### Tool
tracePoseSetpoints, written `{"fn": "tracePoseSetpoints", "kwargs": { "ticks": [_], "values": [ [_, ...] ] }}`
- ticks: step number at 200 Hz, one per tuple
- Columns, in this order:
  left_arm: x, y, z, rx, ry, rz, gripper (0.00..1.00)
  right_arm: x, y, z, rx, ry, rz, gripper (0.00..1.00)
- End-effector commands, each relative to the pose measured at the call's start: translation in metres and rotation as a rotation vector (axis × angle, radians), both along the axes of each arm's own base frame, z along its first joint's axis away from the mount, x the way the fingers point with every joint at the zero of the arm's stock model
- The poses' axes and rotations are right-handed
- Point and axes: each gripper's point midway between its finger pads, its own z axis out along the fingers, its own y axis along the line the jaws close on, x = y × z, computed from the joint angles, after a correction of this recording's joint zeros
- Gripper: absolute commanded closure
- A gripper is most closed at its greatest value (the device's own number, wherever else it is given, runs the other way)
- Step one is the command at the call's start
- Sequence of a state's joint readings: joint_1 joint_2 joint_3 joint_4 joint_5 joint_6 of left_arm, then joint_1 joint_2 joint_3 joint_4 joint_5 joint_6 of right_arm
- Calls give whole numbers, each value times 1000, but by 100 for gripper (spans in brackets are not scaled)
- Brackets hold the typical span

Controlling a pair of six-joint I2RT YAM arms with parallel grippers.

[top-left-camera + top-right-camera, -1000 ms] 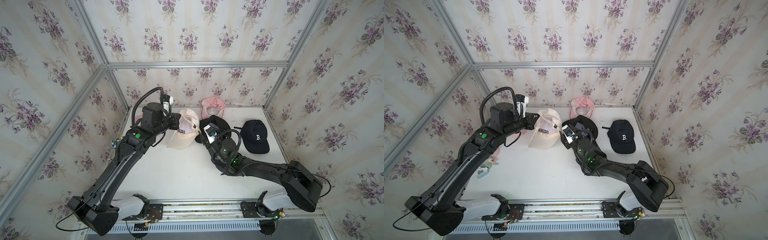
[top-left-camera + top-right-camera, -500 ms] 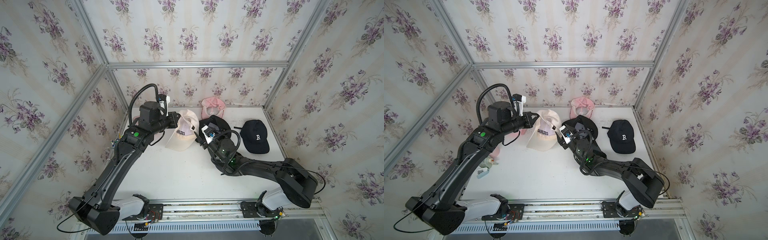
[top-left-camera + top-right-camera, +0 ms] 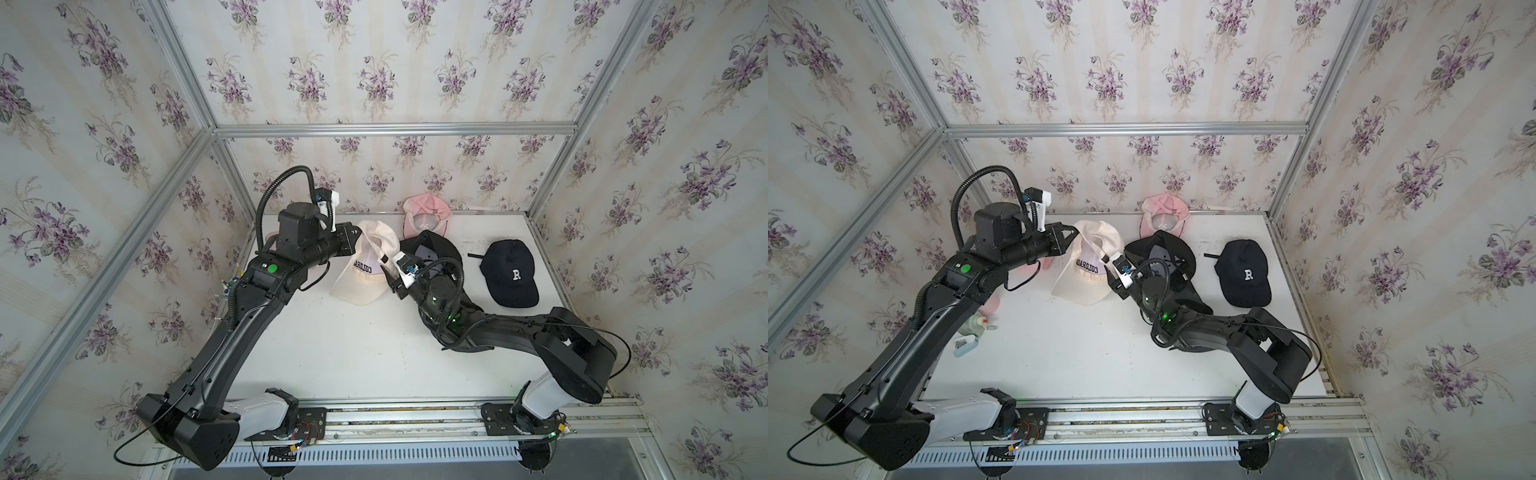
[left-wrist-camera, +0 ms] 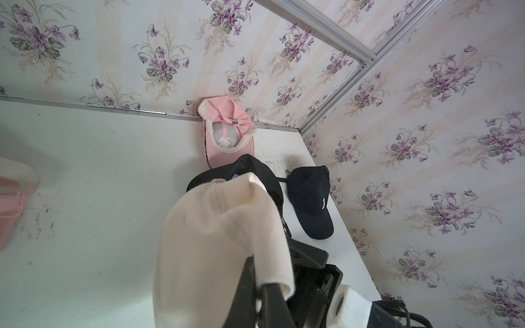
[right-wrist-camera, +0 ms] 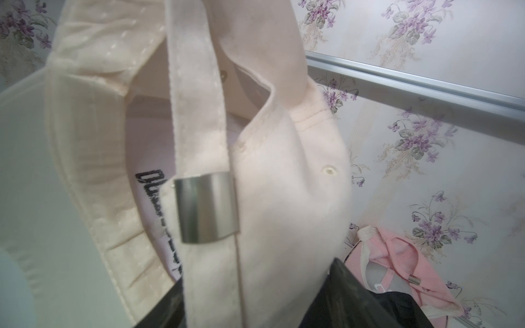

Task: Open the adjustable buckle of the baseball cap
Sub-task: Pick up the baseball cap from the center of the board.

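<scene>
Left tool (image 4: 258,284), clamped on the cream COLORADO cap (image 3: 365,266), holds it up over the middle of the table. Right tool (image 5: 255,301), jaws apart, straddles the strap (image 5: 196,99), with the metal buckle (image 5: 206,208) just ahead along it.

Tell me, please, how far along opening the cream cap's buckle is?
Done: the left gripper is shut on the cream cotton baseball cap, holding it up. In hand: the right gripper has its jaws open around the cream fabric strap near the flat silver metal buckle. Left: the buckle sits closed on the strap; it has yet to be released.
</scene>
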State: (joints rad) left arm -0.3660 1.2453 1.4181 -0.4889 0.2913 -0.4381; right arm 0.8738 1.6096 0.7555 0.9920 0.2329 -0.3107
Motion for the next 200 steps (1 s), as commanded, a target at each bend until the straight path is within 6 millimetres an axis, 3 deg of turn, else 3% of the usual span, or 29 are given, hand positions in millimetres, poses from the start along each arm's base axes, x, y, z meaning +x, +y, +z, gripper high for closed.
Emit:
{"fn": "tracePoseSetpoints", "kwargs": {
  "ticks": [1, 23, 41, 64, 95, 127, 151, 178, 200],
  "values": [
    [2, -1, 14, -25, -44, -3, 100, 6, -6, 9, 40, -15, -51, 36],
    [1, 1, 14, -25, -41, 1, 100, 3, -12, 10, 54, -20, -58, 44],
    [0, 2, 14, -27, -39, 2, 100, 3, -18, 11, 70, -25, -79, 58],
    [-3, 5, 7, -21, -21, 3, 100, -2, -26, 23, 109, -52, -88, 75],
    [-7, 7, -4, -20, 2, -4, 100, -9, -30, 44, 152, -85, -69, 90],
    [-11, 10, -13, -9, 21, -5, 100, -15, -31, 61, 186, -104, -39, 100],
    [-12, 10, -24, 12, 29, -19, 100, -20, -28, 73, 175, -97, 0, 100],
    [-14, 9, -36, 55, 32, -51, 75, -23, -21, 80, 129, -52, 39, 100],
    [-15, 8, -39, 94, 3, -75, 60, -19, -15, 78, 72, 33, 39, 100]
  ]
}}
